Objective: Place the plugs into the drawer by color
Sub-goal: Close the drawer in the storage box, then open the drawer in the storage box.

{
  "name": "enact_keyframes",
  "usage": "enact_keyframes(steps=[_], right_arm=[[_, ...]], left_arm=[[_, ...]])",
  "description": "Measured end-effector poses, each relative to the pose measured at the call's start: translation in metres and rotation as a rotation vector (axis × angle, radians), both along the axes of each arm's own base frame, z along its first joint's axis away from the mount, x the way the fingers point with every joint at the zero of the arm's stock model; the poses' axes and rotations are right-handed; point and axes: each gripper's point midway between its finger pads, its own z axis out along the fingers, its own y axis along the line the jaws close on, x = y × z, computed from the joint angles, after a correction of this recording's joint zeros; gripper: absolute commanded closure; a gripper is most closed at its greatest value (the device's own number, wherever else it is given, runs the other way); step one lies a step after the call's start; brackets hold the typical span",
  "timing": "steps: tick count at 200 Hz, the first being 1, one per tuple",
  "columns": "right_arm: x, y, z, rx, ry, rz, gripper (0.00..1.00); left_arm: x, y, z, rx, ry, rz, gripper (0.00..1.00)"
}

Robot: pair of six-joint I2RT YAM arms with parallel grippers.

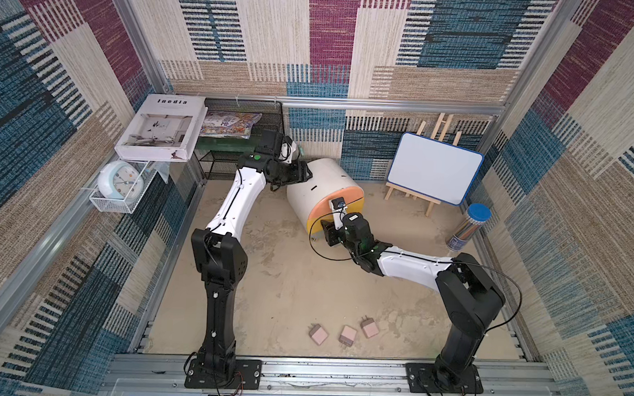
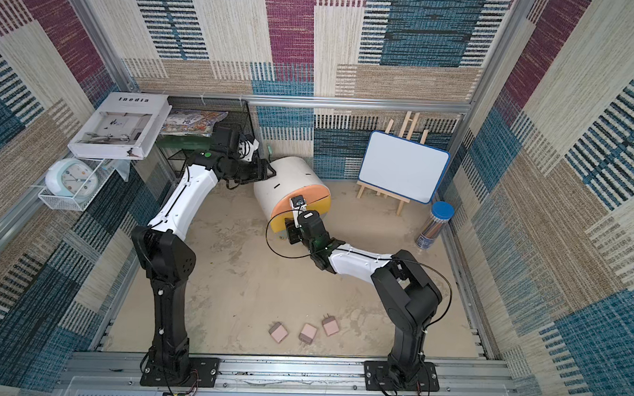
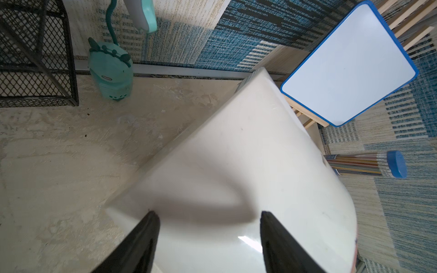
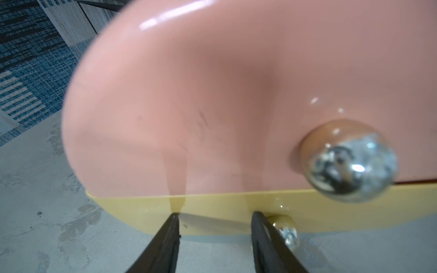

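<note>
Three pink plugs [image 1: 348, 334] wait at lower centre in both top views, and the drawers look shut.
No blue or green showing, so stowed, I'd guess. My left pincer [image 3: 208, 212], spread, is at the mini cabinet [image 1: 320, 184]'s white shell mid-frame; my right pincer [image 4: 214, 214], spread and empty, noses the yellow drawer front [image 4: 142, 212], with the knob [image 4: 286, 230] just outside the gap.

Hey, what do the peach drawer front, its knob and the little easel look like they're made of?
The peach drawer front looks like glossy moulded plastic, judging by its streaky highlights. The knob seems to be polished metal, since it mirrors its surroundings. The easel is probably bare pale wood, with a matte, unpainted look.
</note>
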Motion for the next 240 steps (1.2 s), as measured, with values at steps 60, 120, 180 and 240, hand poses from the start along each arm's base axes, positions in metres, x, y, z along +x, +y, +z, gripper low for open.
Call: enact_keyframes(steps=[60, 120, 180, 240], right_arm=[[0.002, -0.003, 0.004, 0.038, -0.004, 0.006, 0.48], [-0.025, -0.037, 0.048, 0.105, -0.068, 0.018, 0.49], [-0.023, -0.066, 0.053, 0.188, -0.003, 0.003, 0.54], [-0.035, -0.071, -0.026, 0.401, 0.335, -0.021, 0.54]], left_arm=[[-0.008, -0.001, -0.003, -0.006, 0.022, -0.001, 0.29], [-0.022, 0.001, 0.021, -0.015, -0.007, -0.002, 0.29], [-0.039, -0.006, 0.025, -0.032, 0.007, -0.024, 0.29], [-0.048, -0.013, 0.011, -0.026, 0.044, -0.041, 0.29]])
